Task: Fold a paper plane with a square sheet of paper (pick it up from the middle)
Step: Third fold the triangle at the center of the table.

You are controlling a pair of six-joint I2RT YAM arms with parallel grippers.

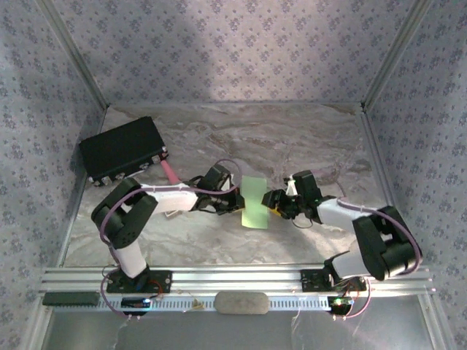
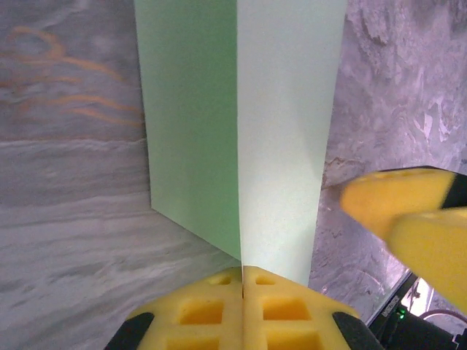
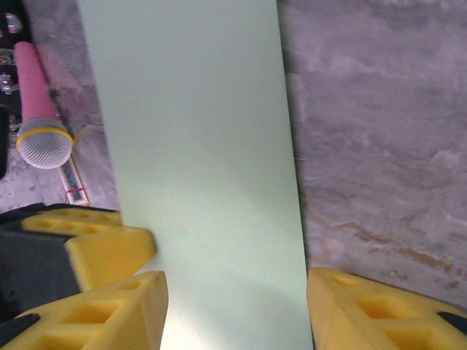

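**Folded green sheet pinched by left end effector, right end effector spread**

Top view: the sheet of paper (image 1: 254, 202) sits mid-frame, a narrow pale-green strip on the marbled grey worktop (image 1: 292, 138), right between the two arms. The left end effector (image 1: 235, 200) meets its left edge. The right end effector (image 1: 274, 198) is just beside its right edge. Cannot tell if the paper lies flat or is lifted.

Left wrist view: the sheet (image 2: 284, 131) is folded along a centre crease, darker panel on the left, lighter on the right. The left end effector (image 2: 242, 275), bottom centre, has its yellow pads pressed together on the crease end. The other arm's yellow fingers (image 2: 398, 200) are blurred at right of frame.

Right wrist view: the sheet (image 3: 197, 146) runs down the middle. The right end effector (image 3: 235, 281) is spread, one pad on either side of the strip.

Black box (image 1: 122, 149) upper left, pink cylinder (image 1: 169, 171) just beside its right end; it shows a grey mesh tip (image 3: 44, 149).
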